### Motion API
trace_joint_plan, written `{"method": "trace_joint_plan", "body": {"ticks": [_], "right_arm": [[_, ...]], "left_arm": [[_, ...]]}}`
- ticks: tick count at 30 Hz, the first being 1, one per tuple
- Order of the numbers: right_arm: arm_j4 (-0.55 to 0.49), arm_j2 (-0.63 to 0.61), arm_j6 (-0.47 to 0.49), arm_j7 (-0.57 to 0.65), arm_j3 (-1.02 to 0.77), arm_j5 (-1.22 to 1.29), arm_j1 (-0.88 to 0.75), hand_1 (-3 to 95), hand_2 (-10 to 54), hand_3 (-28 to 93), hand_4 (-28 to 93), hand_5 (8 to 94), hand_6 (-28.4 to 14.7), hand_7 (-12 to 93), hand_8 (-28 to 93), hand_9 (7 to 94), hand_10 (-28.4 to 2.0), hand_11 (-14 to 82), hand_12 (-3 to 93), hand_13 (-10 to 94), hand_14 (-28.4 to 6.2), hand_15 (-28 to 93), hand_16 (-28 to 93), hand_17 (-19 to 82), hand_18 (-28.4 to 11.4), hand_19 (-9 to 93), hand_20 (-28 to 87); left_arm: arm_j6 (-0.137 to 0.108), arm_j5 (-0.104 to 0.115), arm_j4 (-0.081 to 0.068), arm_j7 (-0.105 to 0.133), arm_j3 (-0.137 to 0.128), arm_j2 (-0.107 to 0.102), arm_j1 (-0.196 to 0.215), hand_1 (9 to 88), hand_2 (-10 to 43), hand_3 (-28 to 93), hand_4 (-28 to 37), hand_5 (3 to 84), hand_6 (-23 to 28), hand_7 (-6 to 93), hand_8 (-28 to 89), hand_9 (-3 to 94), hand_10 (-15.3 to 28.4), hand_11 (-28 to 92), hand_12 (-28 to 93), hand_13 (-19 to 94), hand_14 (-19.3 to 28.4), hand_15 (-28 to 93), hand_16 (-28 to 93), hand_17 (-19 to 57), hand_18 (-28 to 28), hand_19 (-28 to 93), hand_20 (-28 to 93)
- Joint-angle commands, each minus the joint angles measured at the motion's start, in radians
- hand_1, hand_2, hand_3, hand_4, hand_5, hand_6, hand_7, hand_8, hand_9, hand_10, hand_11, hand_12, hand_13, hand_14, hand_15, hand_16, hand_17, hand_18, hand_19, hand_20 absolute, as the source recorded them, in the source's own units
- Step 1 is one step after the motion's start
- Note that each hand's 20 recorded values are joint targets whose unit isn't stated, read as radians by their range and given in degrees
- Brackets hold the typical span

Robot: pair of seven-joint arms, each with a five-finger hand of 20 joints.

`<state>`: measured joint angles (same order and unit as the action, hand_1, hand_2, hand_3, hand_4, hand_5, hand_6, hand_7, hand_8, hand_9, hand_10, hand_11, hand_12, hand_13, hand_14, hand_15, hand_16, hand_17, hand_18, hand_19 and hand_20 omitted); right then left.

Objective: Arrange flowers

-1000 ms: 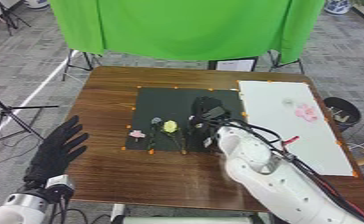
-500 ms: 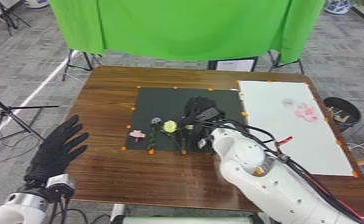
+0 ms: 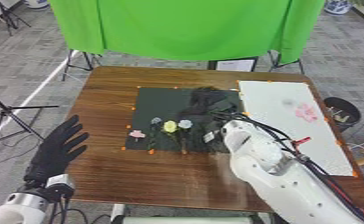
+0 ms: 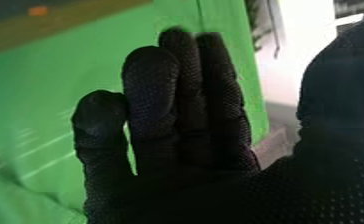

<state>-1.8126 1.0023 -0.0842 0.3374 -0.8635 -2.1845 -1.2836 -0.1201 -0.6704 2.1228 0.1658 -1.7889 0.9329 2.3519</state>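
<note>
This looks like a robotics lab in an office-type room: grey carpet [image 3: 18, 55] underfoot, a green cloth [image 3: 192, 30] hung at twelve o'clock, a black tripod [image 3: 10, 107] at nine, orange marks [image 3: 122, 148] on the wooden table [image 3: 107, 175].

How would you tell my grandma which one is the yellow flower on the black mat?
On the brown wooden table, find the black mat beside the long white sheet. Look at the mat's near left part, in the head view. The yellow flower is the only yellow bloom, between a greyish-blue flower and a pale blue flower.
</note>
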Motion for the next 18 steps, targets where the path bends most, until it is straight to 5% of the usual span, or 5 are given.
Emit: {"method": "trace_joint_plan", "body": {"ticks": [1,7,13,18], "right_arm": [[0.047,-0.219,0.062,0.212,-0.206,0.049,-0.007,21.4,-9.5,89,-26,29.2,-3.7,32,-14,31.5,-15.2,29.4,27.2,37,-13.1,71,21,18,-21.7,76,56],[0.144,-0.305,0.108,0.366,-0.270,0.033,-0.009,23.0,-9.5,89,-26,18.3,-6.0,22,-10,21.2,-16.9,12.8,26.6,27,-13.4,63,16,13,-21.1,70,53],[0.201,-0.316,0.128,0.409,-0.306,0.021,-0.055,22.7,-9.5,87,-28,20.2,-7.2,21,-9,27.8,-18.6,8.3,23.2,33,-12.8,60,15,15,-21.4,70,51],[0.224,-0.310,0.192,0.371,-0.349,0.091,-0.082,22.3,-9.5,87,-28,23.9,-9.5,30,-10,33.0,-18.2,11.5,21.1,36,-11.6,59,16,15,-21.2,71,50]], "left_arm": [[0.001,-0.002,0.004,0.007,-0.015,0.006,0.023,25.6,-0.9,70,-25.0,23.6,3.0,17.2,-9,17.5,10.4,14,20,14,13.6,24,4,-14.1,21.4,35,11],[0.006,-0.003,0.005,0.004,-0.018,0.007,0.026,25.6,-1.0,69,-25.0,23.7,3.0,17.2,-9,17.6,10.4,14,20,14,13.6,24,4,-14.0,21.4,35,10],[0.008,-0.002,0.003,0.005,-0.014,0.002,0.022,25.6,-0.9,69,-25.1,23.6,3.0,17.2,-9,17.5,10.4,14,20,14,13.6,24,4,-14.0,21.4,35,10],[0.009,-0.001,0.005,0.001,-0.020,0.002,0.027,25.6,-1.0,70,-25.0,23.7,3.0,17.2,-9,17.6,10.4,14,20,14,13.6,24,4,-14.0,21.4,35,10]]}}
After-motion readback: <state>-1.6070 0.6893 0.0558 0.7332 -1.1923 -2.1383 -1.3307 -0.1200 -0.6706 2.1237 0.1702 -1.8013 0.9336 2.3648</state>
